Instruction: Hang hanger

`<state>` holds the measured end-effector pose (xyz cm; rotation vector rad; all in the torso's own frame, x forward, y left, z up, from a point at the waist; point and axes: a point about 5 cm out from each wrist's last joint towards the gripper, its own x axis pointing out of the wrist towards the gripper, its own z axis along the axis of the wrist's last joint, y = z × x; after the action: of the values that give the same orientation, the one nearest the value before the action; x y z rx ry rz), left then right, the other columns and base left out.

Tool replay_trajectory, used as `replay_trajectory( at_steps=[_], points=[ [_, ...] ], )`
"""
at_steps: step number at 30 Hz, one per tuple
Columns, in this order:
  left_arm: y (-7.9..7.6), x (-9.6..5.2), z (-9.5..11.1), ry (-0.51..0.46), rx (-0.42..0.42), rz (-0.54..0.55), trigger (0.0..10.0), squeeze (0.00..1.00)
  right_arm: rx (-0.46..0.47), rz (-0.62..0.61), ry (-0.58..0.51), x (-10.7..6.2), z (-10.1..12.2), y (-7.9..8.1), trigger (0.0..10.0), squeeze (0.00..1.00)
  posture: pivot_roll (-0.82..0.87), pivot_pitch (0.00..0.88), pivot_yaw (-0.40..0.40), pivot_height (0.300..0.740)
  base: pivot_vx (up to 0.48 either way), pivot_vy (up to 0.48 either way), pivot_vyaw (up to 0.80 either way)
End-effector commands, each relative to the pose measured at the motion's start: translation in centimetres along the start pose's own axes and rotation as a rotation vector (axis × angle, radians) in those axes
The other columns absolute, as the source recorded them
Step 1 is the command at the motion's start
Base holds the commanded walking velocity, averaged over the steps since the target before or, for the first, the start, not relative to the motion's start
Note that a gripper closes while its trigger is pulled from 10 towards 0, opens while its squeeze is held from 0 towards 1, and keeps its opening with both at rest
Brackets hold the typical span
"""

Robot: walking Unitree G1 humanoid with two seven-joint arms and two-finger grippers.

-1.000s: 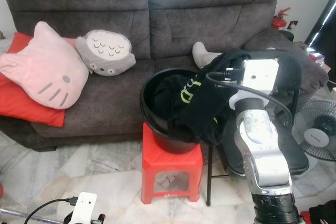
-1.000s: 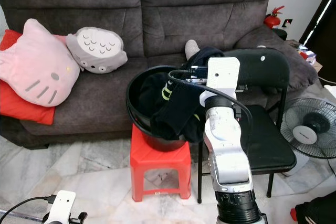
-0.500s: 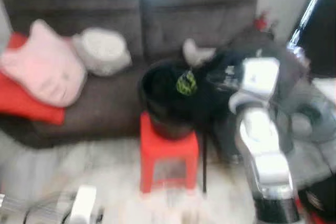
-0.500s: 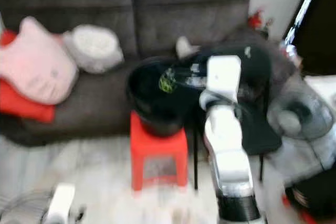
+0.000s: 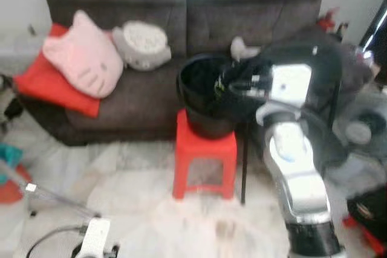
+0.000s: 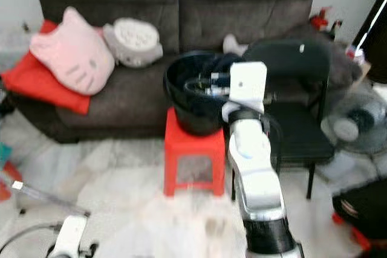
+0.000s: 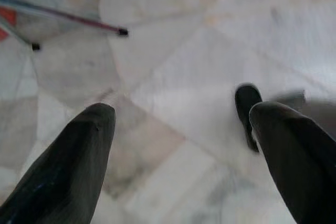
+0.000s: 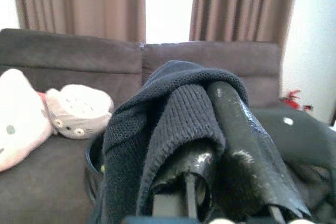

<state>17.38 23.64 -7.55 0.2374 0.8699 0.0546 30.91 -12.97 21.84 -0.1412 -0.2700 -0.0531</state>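
My right gripper (image 8: 210, 150) is shut on a dark knit garment (image 8: 157, 124) that drapes over its fingers. In the eye views the raised right arm (image 5: 290, 149) holds this garment (image 5: 239, 80) at the rim of a black basin (image 5: 196, 86), which stands on a red stool (image 5: 204, 149). Whether a hanger is inside the cloth cannot be made out. My left gripper (image 7: 178, 156) hangs low and open over the marble floor, with nothing between its fingers.
A dark grey sofa (image 5: 145, 95) carries a pink cat cushion (image 5: 84, 58), a red cushion (image 5: 51, 86) and a grey plush (image 5: 142, 43). To the right stand a black folding chair (image 6: 296, 137) and a fan (image 6: 357, 125). A thin metal bar (image 5: 57, 197) lies at floor level on the left.
The whole view has pulled back and swung left with blur, so the camera has moved. The right arm keeps the dark garment at the basin; less cloth hangs over the front rim.
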Motion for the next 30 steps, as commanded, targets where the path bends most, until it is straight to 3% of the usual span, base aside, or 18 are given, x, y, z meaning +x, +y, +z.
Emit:
replay_trajectory(
  at_steps=[1, 25, 30],
  points=[
    [0.38, 0.05, 0.23, -0.005, -0.004, 0.007, 10.0, 0.0, 0.008, -0.006, -0.034, 0.17, 0.79, -0.02, 10.0, 0.0, -0.03, 0.0, 0.005, 0.74, -0.322, 0.0, 0.0],
    [0.5, 0.09, 0.41, -0.011, -0.008, 0.014, 10.0, 0.0, -0.019, -0.01, -0.046, 0.53, 0.88, -0.55, 10.0, 0.0, -0.03, 0.0, 0.002, 0.74, -0.325, 0.0, 0.0],
    [0.57, 0.1, 0.42, -0.007, 0.006, 0.02, 10.0, 0.0, -0.02, 0.005, -0.049, 0.57, 0.9, -0.41, 10.0, 0.0, -0.03, 0.0, 0.005, 0.74, 0.0, 0.0, 0.0]
  ],
)
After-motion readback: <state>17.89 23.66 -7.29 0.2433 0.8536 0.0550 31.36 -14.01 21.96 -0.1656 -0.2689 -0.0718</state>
